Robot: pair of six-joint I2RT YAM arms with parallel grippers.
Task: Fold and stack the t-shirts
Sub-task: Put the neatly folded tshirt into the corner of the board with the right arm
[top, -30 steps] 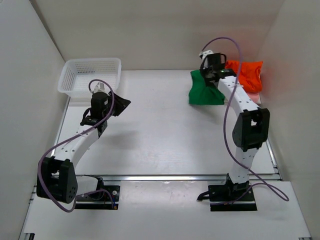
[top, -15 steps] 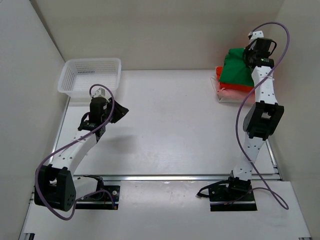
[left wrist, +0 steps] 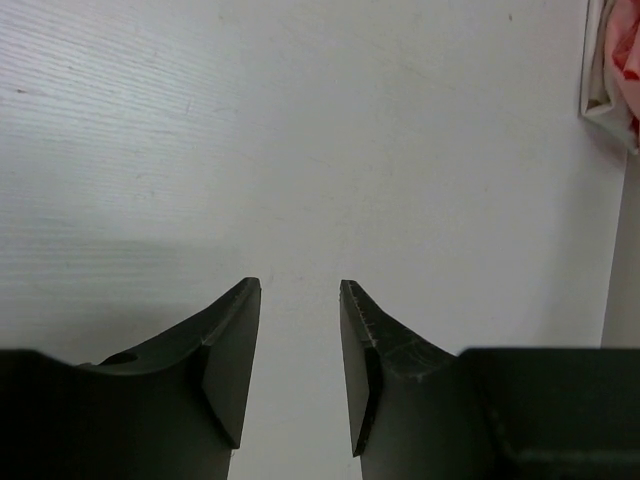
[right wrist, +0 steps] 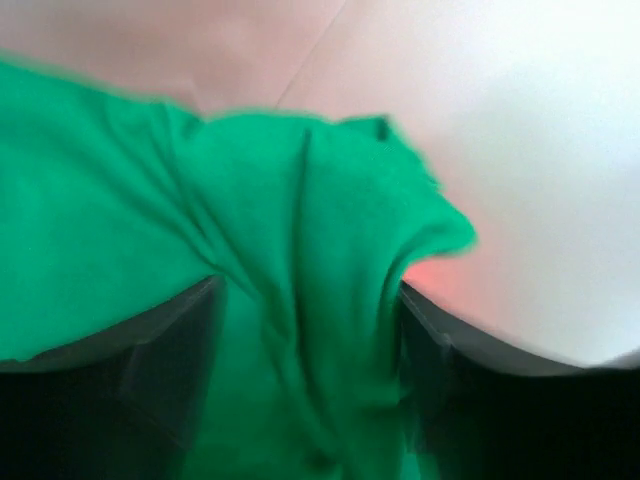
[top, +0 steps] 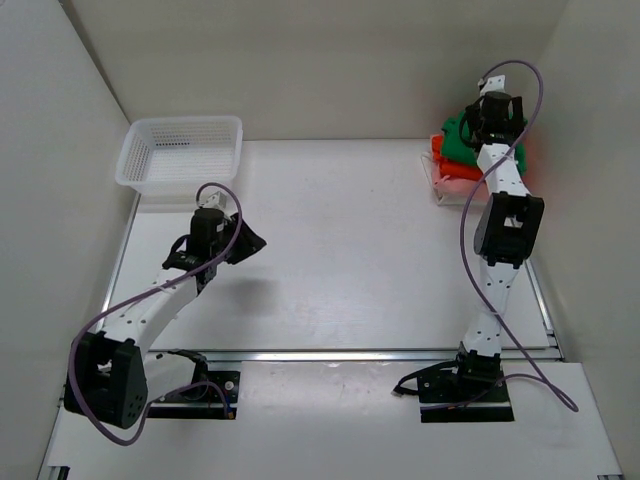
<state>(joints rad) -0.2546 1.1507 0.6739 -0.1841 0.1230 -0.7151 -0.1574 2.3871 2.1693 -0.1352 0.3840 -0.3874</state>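
The t-shirts lie stacked at the table's far right corner: bright green on top, orange under it, pale pink at the bottom. My right gripper reaches over the stack. In its wrist view the jaws stand wide apart around a bunched fold of the green shirt, so the right gripper is open. My left gripper hovers over bare table at the left. In its own view the left gripper is open with nothing between its fingers.
A white mesh basket stands at the back left corner. White walls close in the table at the left, back and right, and the stack sits hard against the right wall. A pink patch of the stack shows at the upper right of the left wrist view.
The right arm carried the green shirt from the table onto the orange and pink shirts in the corner, and its jaws have spread wide. The left gripper drifted slightly nearer.
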